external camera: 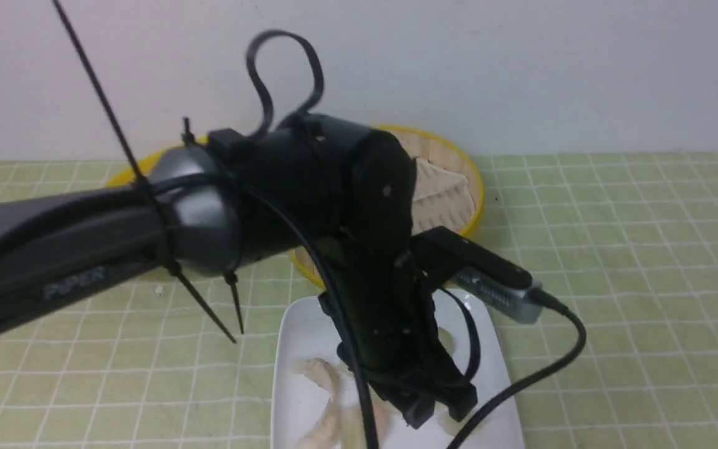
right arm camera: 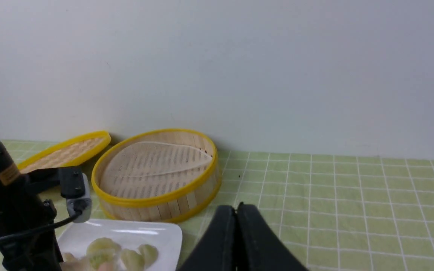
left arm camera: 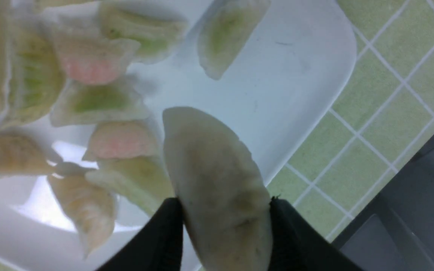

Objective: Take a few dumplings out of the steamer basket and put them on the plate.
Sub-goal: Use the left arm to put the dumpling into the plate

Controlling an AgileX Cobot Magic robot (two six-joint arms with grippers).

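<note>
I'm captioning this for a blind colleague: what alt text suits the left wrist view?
The left pincer grips a whitish dumpling over a white plate. Several other dumplings, green and pink-filled, already lie on it, and green checked cloth shows beside it.

The plate [left arm camera: 296, 75] is glossy; the steamer basket [right arm camera: 156, 210], slatted bamboo.

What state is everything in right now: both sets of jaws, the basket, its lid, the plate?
Left jaws: shut on one dumpling, held over the plate.
Right jaws: shut, holding nothing.
Steamer basket: uncovered, no dumplings visible inside.
Lid: off, lying beside the basket.
Plate: holding several dumplings.
</note>
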